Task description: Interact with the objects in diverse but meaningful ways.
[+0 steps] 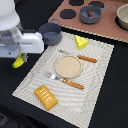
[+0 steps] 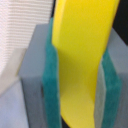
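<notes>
Wrist view: the gripper (image 2: pixel 80 75) is clamped on the banana (image 2: pixel 82 60). Both teal finger pads (image 2: pixel 51 85) press against the yellow body, one on each side, with no gap visible. The banana's long axis runs along the fingers, extending past the pads toward the camera and away from it.

Exterior view: the arm occupies the left edge of the frame. The banana (image 1: pixel 20 61) hangs below the white housing, just off the left border of the striped placemat (image 1: pixel 100 75). It appears lifted clear of the dark table, though contact cannot be confirmed.

Key relation: the grey pot (image 1: pixel 50 33) sits up and to the right of the held banana, near the gripper, at the mat's upper left corner. It is the nearest open receptacle.

Further out:
- Tan plate (image 1: pixel 68 66), mat centre.
- Cheese wedge (image 1: pixel 80 41), upper right of the plate.
- Bread slab (image 1: pixel 45 97), lower left of the mat.
- Sausage (image 1: pixel 90 12), inside a second pot at the top of the frame.
</notes>
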Tool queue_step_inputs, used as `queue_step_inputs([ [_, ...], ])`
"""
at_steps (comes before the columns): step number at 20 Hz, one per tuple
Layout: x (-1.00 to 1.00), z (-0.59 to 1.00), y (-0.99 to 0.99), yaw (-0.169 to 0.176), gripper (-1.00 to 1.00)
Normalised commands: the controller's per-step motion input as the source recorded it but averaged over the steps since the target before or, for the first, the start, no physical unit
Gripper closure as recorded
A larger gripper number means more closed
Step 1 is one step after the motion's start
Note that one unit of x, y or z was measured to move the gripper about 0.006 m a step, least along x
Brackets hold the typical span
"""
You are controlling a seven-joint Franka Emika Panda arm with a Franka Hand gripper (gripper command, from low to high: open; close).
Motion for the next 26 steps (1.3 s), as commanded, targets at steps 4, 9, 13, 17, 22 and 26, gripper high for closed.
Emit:
queue_step_inputs([
  [4,0.8,0.16,0.38,-0.037,1.0],
  [9,0.74,-0.01,0.44,-0.031,1.0],
  [13,0.61,-0.06,0.4,-0.025,1.0],
  [17,0.43,-0.15,0.25,-0.024,1.0],
  [22,0.28,-0.19,0.16,-0.022,1.0],
  [26,0.15,-0.2,0.11,-0.001,1.0],
])
